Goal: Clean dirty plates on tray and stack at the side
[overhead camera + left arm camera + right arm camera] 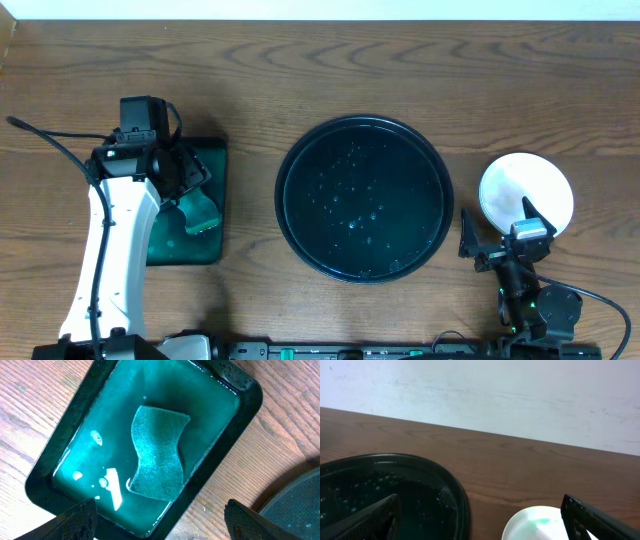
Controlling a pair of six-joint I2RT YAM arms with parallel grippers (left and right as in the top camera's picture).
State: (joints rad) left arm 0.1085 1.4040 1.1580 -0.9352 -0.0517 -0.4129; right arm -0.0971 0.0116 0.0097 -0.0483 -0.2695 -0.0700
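Observation:
The large round black tray [363, 198] sits mid-table, wet with droplets, with no plate on it. It also shows in the right wrist view [395, 495] and at the corner of the left wrist view [300, 505]. A white plate [520, 180] lies on the table right of the tray. It has a small green smear in the right wrist view [540, 525]. I cannot tell whether other plates lie under it. My right gripper [497, 228] is open and empty, just in front of the plate [480, 520]. My left gripper [190, 190] is open and empty above the green sponge [157, 452].
A rectangular dark green tray [190, 245] holding water and the sponge [200, 212] stands left of the black tray; its rim shows in the left wrist view [65, 445]. A pale wall runs along the table's far edge [480, 395].

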